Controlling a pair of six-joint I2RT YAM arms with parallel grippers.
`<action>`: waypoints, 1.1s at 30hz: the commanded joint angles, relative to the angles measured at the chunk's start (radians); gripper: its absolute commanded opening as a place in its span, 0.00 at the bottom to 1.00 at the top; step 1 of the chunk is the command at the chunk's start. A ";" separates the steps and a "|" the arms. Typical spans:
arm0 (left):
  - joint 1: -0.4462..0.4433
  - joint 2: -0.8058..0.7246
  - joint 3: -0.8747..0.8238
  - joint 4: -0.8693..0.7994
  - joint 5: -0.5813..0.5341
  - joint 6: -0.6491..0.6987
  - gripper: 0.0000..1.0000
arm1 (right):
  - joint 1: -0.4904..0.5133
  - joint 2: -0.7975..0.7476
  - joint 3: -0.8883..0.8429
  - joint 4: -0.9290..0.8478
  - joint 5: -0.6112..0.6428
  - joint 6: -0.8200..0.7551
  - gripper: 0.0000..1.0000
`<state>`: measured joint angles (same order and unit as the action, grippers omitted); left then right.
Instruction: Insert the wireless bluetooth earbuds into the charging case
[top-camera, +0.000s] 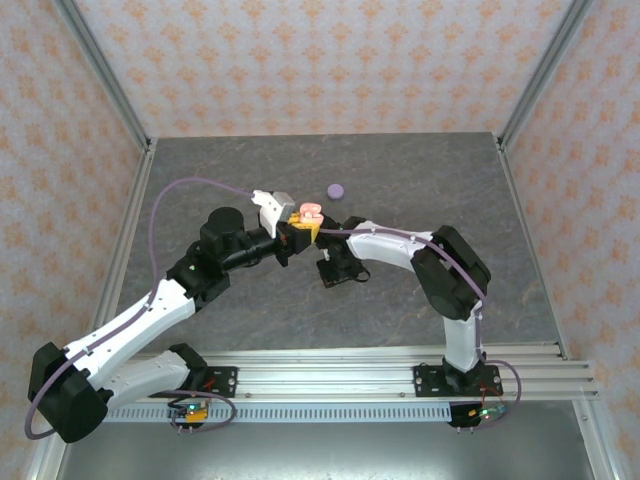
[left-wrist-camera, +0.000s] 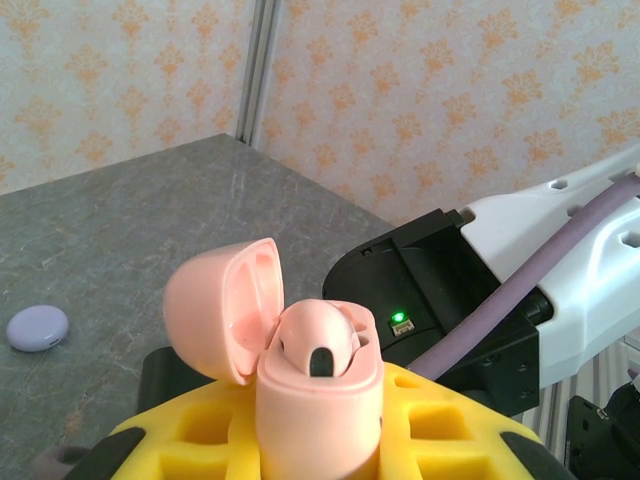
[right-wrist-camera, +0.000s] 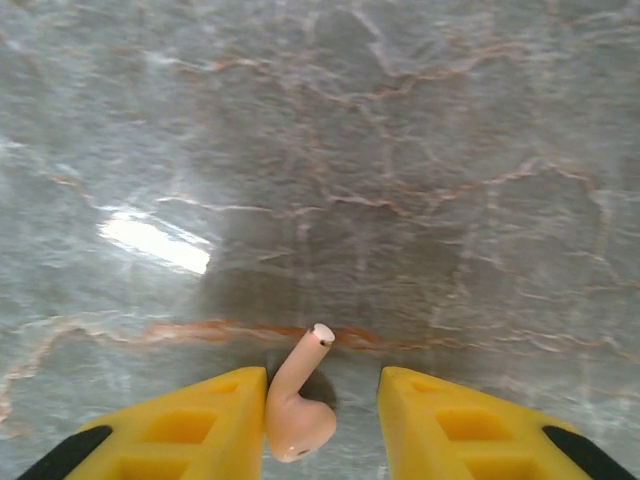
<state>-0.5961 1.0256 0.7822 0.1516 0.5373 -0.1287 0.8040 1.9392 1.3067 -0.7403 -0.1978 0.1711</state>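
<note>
1. Pink bud (right-wrist-camera: 297, 405) lies on the table (right-wrist-camera: 400, 150), down between the two yellow fingers (right-wrist-camera: 200, 420) of the right gripper (right-wrist-camera: 322, 400).
2. Right gripper jaws are partly apart and nothing is pinched. In the right wrist view the bud sits against the finger on the left, with a clear gap to the other finger.
3. Bud long axis: head toward the wrist, stem tip pointing away and leaning a little into the gap. It runs roughly along the fingers, so a squeeze would likely land across the head.
4. Left gripper (left-wrist-camera: 320, 435) is clamped on the pink case (left-wrist-camera: 320, 400) and holds it off the table with the lid (left-wrist-camera: 215, 310) swung open.
5. A seated bud (left-wrist-camera: 318, 345) is in the case. Can't tell clearly whether the slot beside it is free.
6. From above, the case hangs near the right gripper, just beyond it and to its left. The right arm is the one on the loose bud.
7. Lilac case (top-camera: 336, 190) lies shut on the table farther back.
8. Risk, as a guess: the off-centre bud may roll or twist when pinched.
</note>
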 joint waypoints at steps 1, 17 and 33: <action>-0.007 -0.004 -0.003 -0.003 -0.014 0.021 0.16 | -0.021 -0.014 0.005 -0.085 0.136 -0.013 0.36; -0.007 0.000 0.003 -0.007 -0.011 0.023 0.16 | -0.086 -0.156 -0.011 -0.069 0.106 -0.011 0.37; -0.007 0.033 0.015 0.002 0.001 0.017 0.16 | -0.140 -0.190 -0.058 -0.018 0.043 0.000 0.18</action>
<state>-0.5961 1.0565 0.7822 0.1448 0.5377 -0.1291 0.6781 1.7603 1.2579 -0.7830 -0.1974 0.1612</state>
